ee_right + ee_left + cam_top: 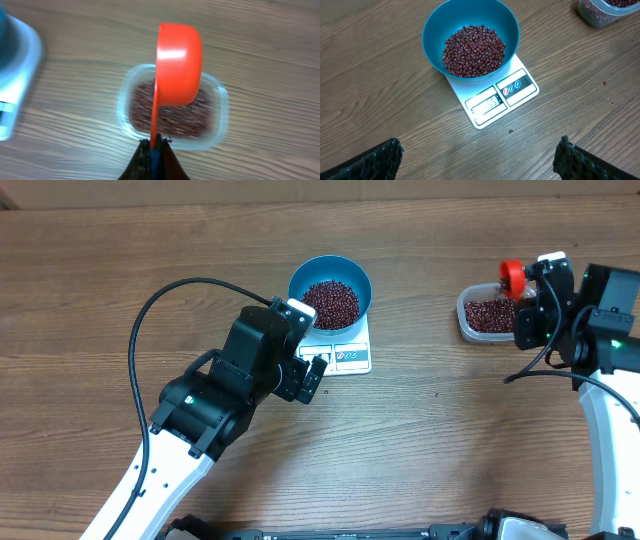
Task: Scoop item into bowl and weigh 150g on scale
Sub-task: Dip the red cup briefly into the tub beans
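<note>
Brown wood-grain tabletop [450, 430] fills every view. The blue bowl [361, 280] of beans [331, 302] sits on the white scale [350, 356], centre. The left pincer [477, 150] hangs released nearby. The right pincer [154, 150] clenches a red scoop [179, 65] above the clear tub [487, 318], at right.

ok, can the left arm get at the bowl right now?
Probably yes. The left gripper is open and faces the bowl across bare table, with only the scale front between. The right gripper holds the scoop over the tub, well clear.
</note>
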### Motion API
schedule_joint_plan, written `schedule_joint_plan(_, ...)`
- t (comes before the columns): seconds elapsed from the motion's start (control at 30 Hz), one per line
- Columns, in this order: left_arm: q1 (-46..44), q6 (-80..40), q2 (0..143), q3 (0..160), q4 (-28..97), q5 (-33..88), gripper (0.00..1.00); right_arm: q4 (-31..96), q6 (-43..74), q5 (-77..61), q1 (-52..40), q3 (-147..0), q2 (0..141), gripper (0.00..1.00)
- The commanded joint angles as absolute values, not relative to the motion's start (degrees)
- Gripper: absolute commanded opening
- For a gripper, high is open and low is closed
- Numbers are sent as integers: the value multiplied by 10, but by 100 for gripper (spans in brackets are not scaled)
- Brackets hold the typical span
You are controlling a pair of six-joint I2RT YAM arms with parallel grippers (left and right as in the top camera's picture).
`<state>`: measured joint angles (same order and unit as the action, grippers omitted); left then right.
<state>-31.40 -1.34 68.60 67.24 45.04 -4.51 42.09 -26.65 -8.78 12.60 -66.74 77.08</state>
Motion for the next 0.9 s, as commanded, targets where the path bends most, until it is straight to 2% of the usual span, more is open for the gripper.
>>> schedule_joint_plan(0.0, -311, -19, 689, 674, 450, -44, 100, 423, -331, 5, 122, -676, 758, 4)
schedule_joint_plan(0.2, -311, -19, 689, 674, 450, -44, 100, 429, -365, 105, 100, -676, 758, 4)
schedule_joint_plan(0.47, -311, -19, 689, 674, 450, -44, 100, 414, -344, 112, 54, -676, 758, 4)
schedule_joint_plan(0.57, -311, -19, 689, 674, 450, -44, 100, 401, -302, 54, 40, -676, 757, 4)
schedule_joint_plan(0.77, -311, -19, 689, 674, 450, -44, 100, 373, -300, -205, -15, -676, 759, 4)
schedule_joint_plan(0.87, -311, -19, 689, 674, 450, -44, 100, 336, -300, -236, -55, -676, 763, 4)
